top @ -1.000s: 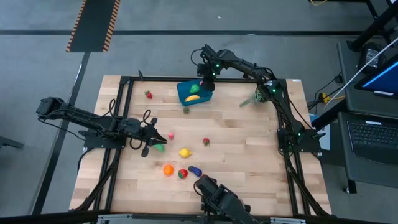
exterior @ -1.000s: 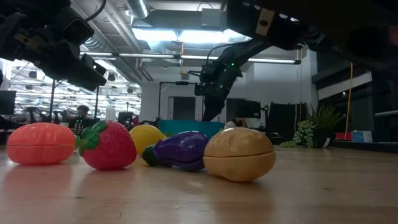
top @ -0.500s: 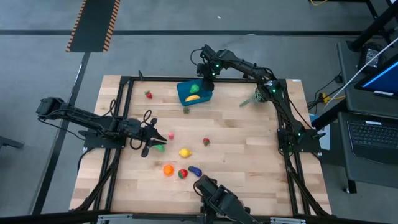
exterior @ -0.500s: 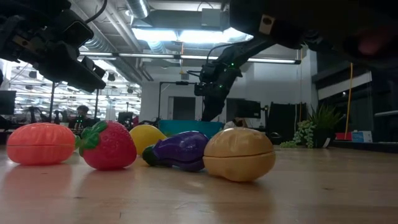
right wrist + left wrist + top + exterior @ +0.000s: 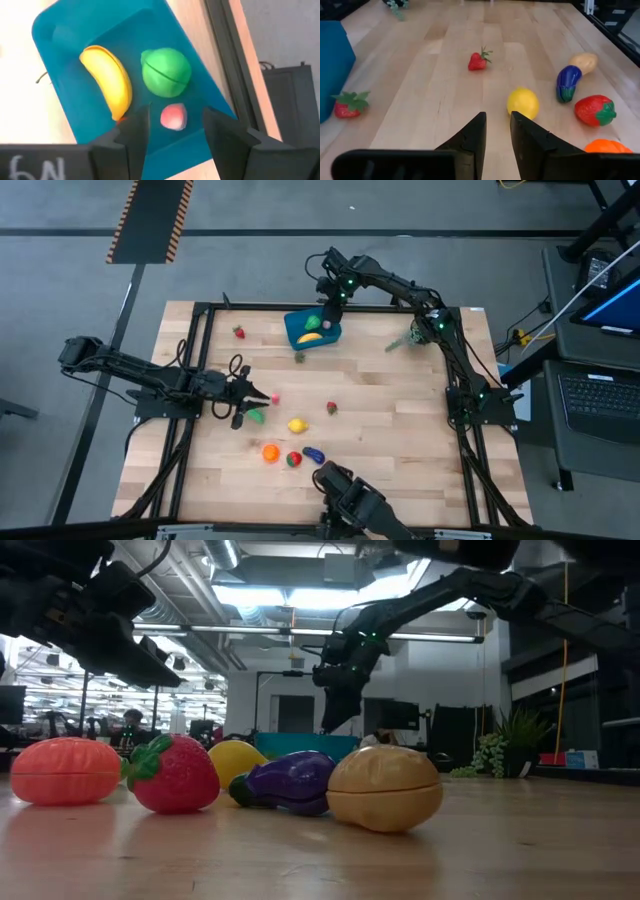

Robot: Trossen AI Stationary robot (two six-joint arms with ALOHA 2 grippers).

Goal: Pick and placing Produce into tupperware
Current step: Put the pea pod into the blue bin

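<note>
the wooden table [image 5: 400, 430] carries everything, with the left arm reaching in from its left edge and the right arm stretched to the far side. the blue tupperware [image 5: 313, 328] sits near the far edge, and in the right wrist view it holds a yellow banana [image 5: 110, 85], a green pepper [image 5: 166, 72] and a small pink piece [image 5: 173, 116]. the right gripper [image 5: 328, 308] hangs over the box's far corner with its fingers [image 5: 134, 131] spread apart and nothing between them; the pink piece lies in the box right below the gap. white handwriting at that wrist picture's lower corner looks like "6n", though only partly in view.

the left gripper [image 5: 248, 394] sits low over the table's left middle, its fingers [image 5: 470, 142] standing a narrow gap apart and holding nothing. a green piece [image 5: 256, 417] and a small pink piece [image 5: 275, 397] lie just beside it.

loose on the table: a lemon [image 5: 297, 424], an orange [image 5: 270, 452], a large strawberry [image 5: 293, 459], a purple eggplant [image 5: 314, 453], a tan potato [image 5: 385, 787], a small strawberry [image 5: 332, 408], another strawberry [image 5: 239, 332] at far left, and one [image 5: 299, 356] just beside the box. a leafy sprig [image 5: 405, 338] lies at far right.

against a second ago, the right gripper has lifted off the box and parted its fingers, and the left gripper has shifted slightly and opened a little.
</note>
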